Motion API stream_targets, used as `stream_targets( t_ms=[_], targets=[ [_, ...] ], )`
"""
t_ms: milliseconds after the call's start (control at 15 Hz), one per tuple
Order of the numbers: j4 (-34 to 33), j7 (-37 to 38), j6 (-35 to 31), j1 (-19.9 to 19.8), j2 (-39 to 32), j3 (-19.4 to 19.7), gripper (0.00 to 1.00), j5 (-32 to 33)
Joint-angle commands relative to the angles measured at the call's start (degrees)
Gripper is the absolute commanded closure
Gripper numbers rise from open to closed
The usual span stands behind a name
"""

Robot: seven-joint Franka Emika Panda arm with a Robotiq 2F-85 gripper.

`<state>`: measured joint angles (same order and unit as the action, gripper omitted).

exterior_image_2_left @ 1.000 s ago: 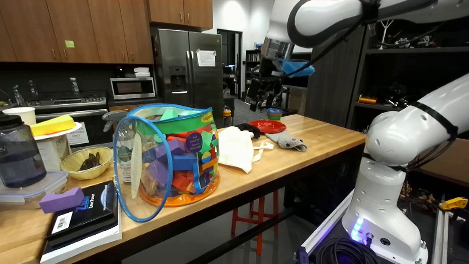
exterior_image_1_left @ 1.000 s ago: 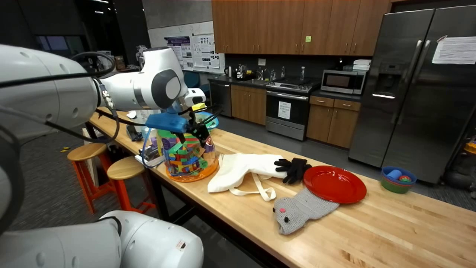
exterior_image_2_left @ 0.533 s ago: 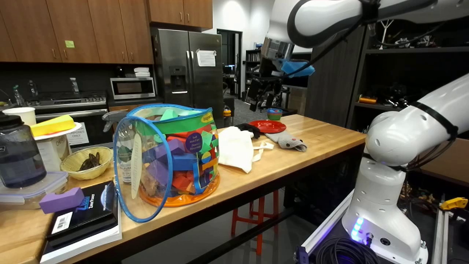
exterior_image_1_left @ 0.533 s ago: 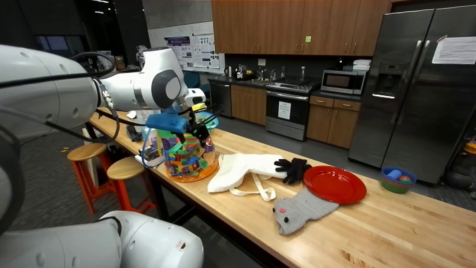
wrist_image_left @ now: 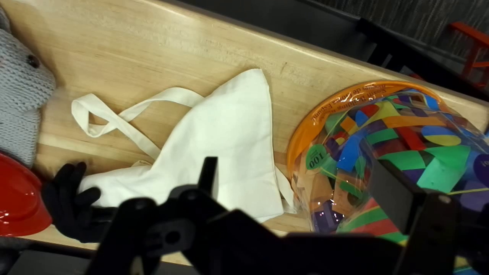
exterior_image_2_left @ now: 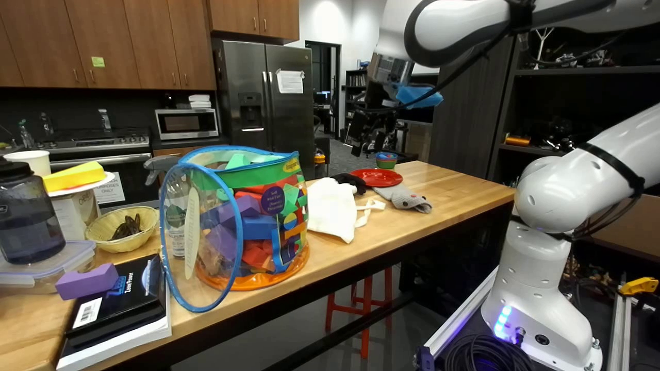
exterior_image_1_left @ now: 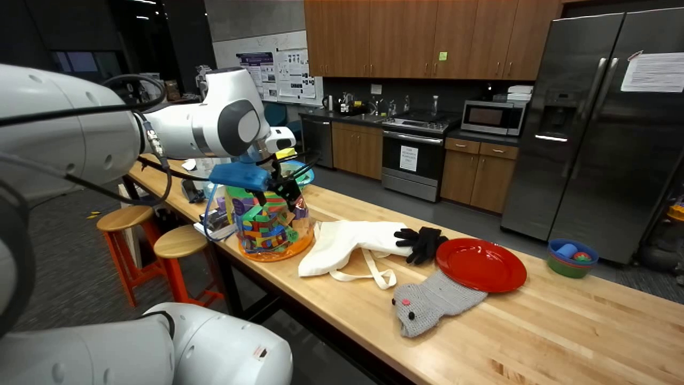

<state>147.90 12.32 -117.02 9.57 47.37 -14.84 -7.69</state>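
My gripper (exterior_image_1_left: 277, 200) is open, with nothing between its fingers. It hangs above the table; in the wrist view (wrist_image_left: 301, 183) one finger lies over a white cloth bag (wrist_image_left: 229, 133) and the other over a clear bag of coloured foam blocks (wrist_image_left: 382, 133). The white bag lies flat with its strap loose, also in both exterior views (exterior_image_1_left: 358, 238) (exterior_image_2_left: 330, 208). The block bag stands upright with a blue rim and orange base (exterior_image_2_left: 258, 281). Black gloves (exterior_image_1_left: 425, 243) touch the white bag's end. A red plate (exterior_image_1_left: 481, 264) partly covers a grey knitted animal-faced piece (exterior_image_1_left: 427, 305).
Nested bowls (exterior_image_1_left: 572, 264) with small items stand at the table's far edge. Beside the block bag are a spray bottle (exterior_image_2_left: 178, 237), a wicker basket (exterior_image_2_left: 124, 245), a black box (exterior_image_2_left: 118, 304) on a book, a purple block (exterior_image_2_left: 87, 281) and a dark jug (exterior_image_2_left: 28, 216). Stools (exterior_image_1_left: 125, 216) stand alongside.
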Motion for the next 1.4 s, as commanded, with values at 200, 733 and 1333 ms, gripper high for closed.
stream_targets(
  t_ms=[200, 733, 1333],
  targets=[
    [-0.2, 0.2, 0.2, 0.2, -0.1, 0.2, 0.00, 0.2],
    [-0.2, 0.2, 0.2, 0.2, -0.1, 0.2, 0.00, 0.2],
    [2.9, -2.4, -1.5, 0.9, -1.1, 1.8, 0.00, -0.4]
  ],
)
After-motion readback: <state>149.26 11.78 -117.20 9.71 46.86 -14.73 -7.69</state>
